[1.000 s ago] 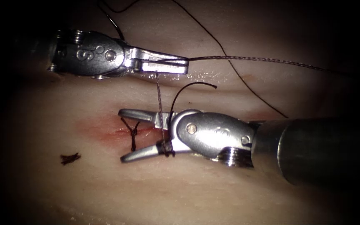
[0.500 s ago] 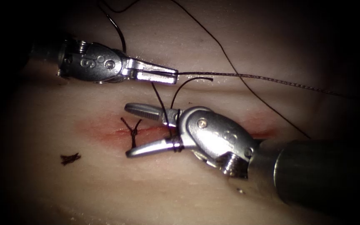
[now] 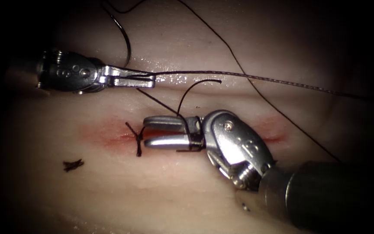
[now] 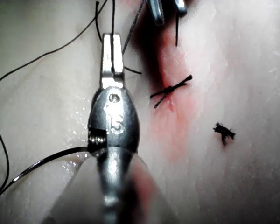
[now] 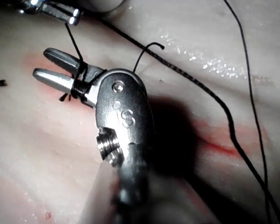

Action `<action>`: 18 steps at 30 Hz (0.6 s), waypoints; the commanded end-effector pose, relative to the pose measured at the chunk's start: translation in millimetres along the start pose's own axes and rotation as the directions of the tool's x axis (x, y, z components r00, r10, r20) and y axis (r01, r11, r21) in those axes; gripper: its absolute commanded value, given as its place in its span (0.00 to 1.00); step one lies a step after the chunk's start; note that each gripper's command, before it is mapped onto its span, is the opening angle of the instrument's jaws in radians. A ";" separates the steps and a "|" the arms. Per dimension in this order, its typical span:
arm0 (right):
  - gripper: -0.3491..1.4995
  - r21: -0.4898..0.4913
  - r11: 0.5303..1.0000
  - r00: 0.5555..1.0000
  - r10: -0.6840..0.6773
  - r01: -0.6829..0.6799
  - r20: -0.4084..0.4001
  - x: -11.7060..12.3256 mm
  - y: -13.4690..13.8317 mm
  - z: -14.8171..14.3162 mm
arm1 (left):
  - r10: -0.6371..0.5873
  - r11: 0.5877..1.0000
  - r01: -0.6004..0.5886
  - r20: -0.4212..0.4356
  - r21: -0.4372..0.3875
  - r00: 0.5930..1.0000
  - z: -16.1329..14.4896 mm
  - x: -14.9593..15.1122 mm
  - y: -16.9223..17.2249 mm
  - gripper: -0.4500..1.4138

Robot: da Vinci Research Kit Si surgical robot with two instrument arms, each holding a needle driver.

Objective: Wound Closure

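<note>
The left arm's silver tool (image 3: 148,80) lies on the far side of the red cut (image 3: 122,138), its jaws closed on the dark braided thread (image 3: 256,78). This thread runs from the jaws to the right over the pale pork tissue (image 3: 109,190), and a second strand goes down toward the right arm's tool (image 3: 150,131). The right tool lies along the cut, and its jaws stand narrowly apart. Loops of thread wrap around both jaws near their base (image 5: 80,77), but the jaws grip nothing. A thin curved dark needle (image 3: 124,32) rests on the tissue on the far side, touching no tool. One finished dark knot (image 3: 137,138) sits on the cut just left of the right tool. A small dark cut piece of thread (image 3: 73,164) lies on the near left.
</note>
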 end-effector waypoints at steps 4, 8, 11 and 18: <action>0.29 0.014 1.000 1.000 0.010 -0.009 -0.016 -0.7 -0.3 1.0 | 0.001 1.000 -0.001 -0.010 0.004 1.000 0.2 -0.6 0.4 0.00; 0.42 0.011 1.000 0.999 0.017 -0.016 -0.033 -0.5 -0.1 0.9 | 0.005 1.000 -0.005 -0.021 0.009 1.000 -0.2 -0.7 0.9 0.00; 0.48 0.013 1.000 0.999 0.018 -0.017 -0.037 -0.4 0.0 0.9 | 0.010 1.000 -0.010 -0.026 0.011 1.000 -0.4 -0.7 1.7 0.00; 0.58 -0.018 1.000 0.999 0.014 -0.015 -0.033 -0.2 0.5 0.7 | 0.024 1.000 -0.024 -0.025 0.003 0.999 -0.4 -0.6 4.5 0.00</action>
